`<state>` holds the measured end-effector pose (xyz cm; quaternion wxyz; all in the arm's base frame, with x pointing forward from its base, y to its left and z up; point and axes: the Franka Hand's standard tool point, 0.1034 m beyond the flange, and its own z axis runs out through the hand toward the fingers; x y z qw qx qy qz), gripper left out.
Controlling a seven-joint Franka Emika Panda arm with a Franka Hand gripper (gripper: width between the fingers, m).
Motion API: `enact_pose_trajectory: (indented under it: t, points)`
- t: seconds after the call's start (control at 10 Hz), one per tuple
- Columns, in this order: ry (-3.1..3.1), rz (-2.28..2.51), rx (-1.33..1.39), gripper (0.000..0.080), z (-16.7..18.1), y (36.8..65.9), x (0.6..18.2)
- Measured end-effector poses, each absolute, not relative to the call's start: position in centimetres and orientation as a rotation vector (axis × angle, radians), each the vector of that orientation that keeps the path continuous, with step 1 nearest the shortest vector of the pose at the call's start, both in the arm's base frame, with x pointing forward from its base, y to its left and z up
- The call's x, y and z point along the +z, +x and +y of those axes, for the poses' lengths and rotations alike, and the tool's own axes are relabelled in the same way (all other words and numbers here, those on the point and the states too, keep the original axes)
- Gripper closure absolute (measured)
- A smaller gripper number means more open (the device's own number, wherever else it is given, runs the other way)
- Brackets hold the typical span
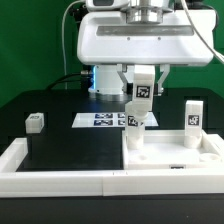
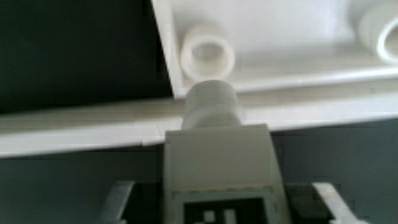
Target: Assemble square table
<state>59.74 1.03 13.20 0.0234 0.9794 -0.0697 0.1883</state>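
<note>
My gripper (image 1: 140,100) hangs under the wide white hand, over the near left corner of the white square table top (image 1: 175,160). It is shut on a white leg (image 1: 134,126) that hangs slightly tilted, narrow end down above the top. The leg's tag shows at the fingers. In the wrist view the gripper (image 2: 222,205) has the tagged leg (image 2: 217,150) between both fingers (image 2: 128,200). The leg's round tip is still well above a ring-shaped hole (image 2: 208,55) in the table top (image 2: 294,45). The tip is not inside the hole.
Another leg (image 1: 191,117) stands upright on the top at the exterior view's right. A small tagged white piece (image 1: 36,122) sits at the left. The marker board (image 1: 103,120) lies on the black surface behind. White rim bars (image 1: 60,180) edge the front.
</note>
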Motion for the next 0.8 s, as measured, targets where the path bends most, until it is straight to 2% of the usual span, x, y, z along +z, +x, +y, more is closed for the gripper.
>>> enact_pose_trajectory:
  t: [0.2,0.6,0.8]
  points:
    - [3.029,-0.226,0.626,0.0509,2.4,59.4,12.5]
    - [3.048,-0.249,0.657,0.0509,6.9,61.5,11.6]
    - [3.043,-0.231,0.693,0.0509,7.5,61.8,11.4]
